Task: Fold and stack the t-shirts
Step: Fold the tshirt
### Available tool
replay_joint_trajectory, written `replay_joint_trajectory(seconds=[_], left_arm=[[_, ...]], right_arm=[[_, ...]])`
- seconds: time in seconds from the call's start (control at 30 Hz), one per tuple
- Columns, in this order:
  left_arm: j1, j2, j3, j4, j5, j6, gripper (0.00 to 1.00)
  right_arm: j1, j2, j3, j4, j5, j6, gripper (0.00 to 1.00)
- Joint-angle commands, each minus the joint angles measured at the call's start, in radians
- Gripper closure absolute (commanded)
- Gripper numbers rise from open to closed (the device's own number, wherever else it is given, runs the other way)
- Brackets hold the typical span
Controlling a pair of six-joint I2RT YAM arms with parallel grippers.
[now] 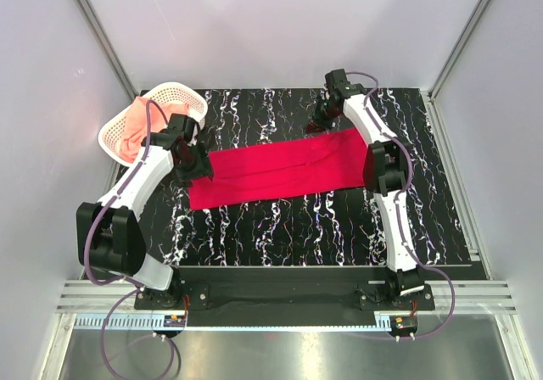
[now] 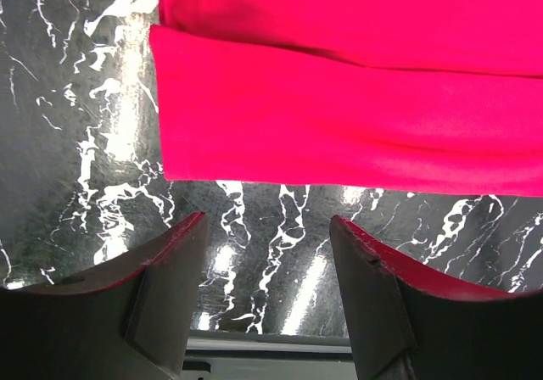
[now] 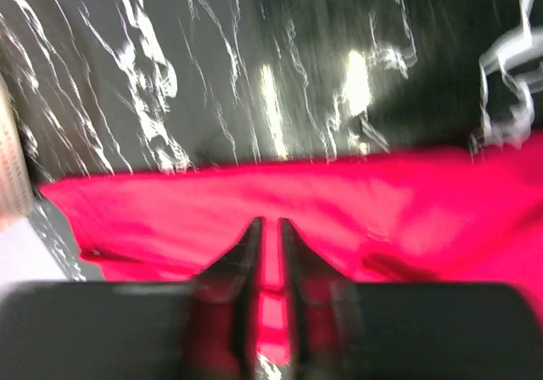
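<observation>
The crimson red t-shirt (image 1: 280, 170) lies folded into a long strip across the marbled table, running from left to right. My left gripper (image 1: 199, 170) hovers at its left end, open and empty (image 2: 267, 219), with the shirt's edge (image 2: 356, 100) just beyond the fingertips. My right gripper (image 1: 321, 121) is at the back edge, right of the middle, over the shirt (image 3: 254, 202). That view is blurred. Its jaws (image 3: 270, 221) stand almost together with a thin slit and no cloth visibly pinched. The salmon-pink t-shirt (image 1: 136, 130) lies crumpled in the basket.
A white lattice basket (image 1: 182, 92) sits at the table's back left corner, close behind my left arm. Grey enclosure walls ring the black marbled table (image 1: 280, 227). The table's front rail (image 2: 271, 346) shows below the left fingers.
</observation>
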Motion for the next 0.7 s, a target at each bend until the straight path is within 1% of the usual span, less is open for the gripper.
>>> replay_joint_trajectory(seconds=[0.0, 0.03, 0.07, 0.1, 0.17, 0.2, 0.23, 0.33, 0.4, 0.5, 0.67], left_arm=[[0.007, -0.006, 0.004, 0.041, -0.017, 0.029, 0.35], [0.007, 0.003, 0.004, 0.040, -0.009, 0.032, 0.35], [0.007, 0.011, 0.004, 0.043, 0.003, 0.034, 0.35], [0.007, 0.017, 0.001, 0.050, 0.006, 0.032, 0.35], [0.005, 0.022, -0.004, 0.060, 0.048, 0.028, 0.35], [0.005, 0.023, -0.010, 0.075, 0.061, 0.025, 0.35], [0.005, 0.027, -0.010, 0.079, 0.077, 0.026, 0.36], [0.005, 0.043, -0.002, 0.081, 0.106, 0.026, 0.36], [0.007, 0.046, 0.001, 0.081, 0.111, 0.028, 0.36], [0.007, 0.040, -0.007, 0.078, 0.104, 0.037, 0.36], [0.007, 0.039, -0.019, 0.083, 0.100, 0.045, 0.36]], right_arm=[[0.000, -0.190, -0.084, -0.097, 0.057, -0.093, 0.75], [-0.003, -0.227, -0.133, -0.088, 0.095, -0.101, 0.70], [-0.006, -0.279, -0.225, -0.065, 0.096, -0.107, 0.66], [-0.007, -0.296, -0.265, -0.050, 0.088, -0.108, 0.63], [-0.009, -0.307, -0.318, -0.039, 0.093, -0.104, 0.58], [-0.009, -0.293, -0.333, -0.038, 0.082, -0.116, 0.53], [-0.007, -0.279, -0.329, -0.042, 0.067, -0.127, 0.52], [-0.001, -0.226, -0.293, -0.047, 0.070, -0.190, 0.51], [0.002, -0.210, -0.275, -0.042, 0.082, -0.216, 0.54], [0.013, -0.192, -0.252, -0.044, 0.086, -0.219, 0.59], [0.029, -0.144, -0.212, -0.085, 0.123, -0.190, 0.59]])
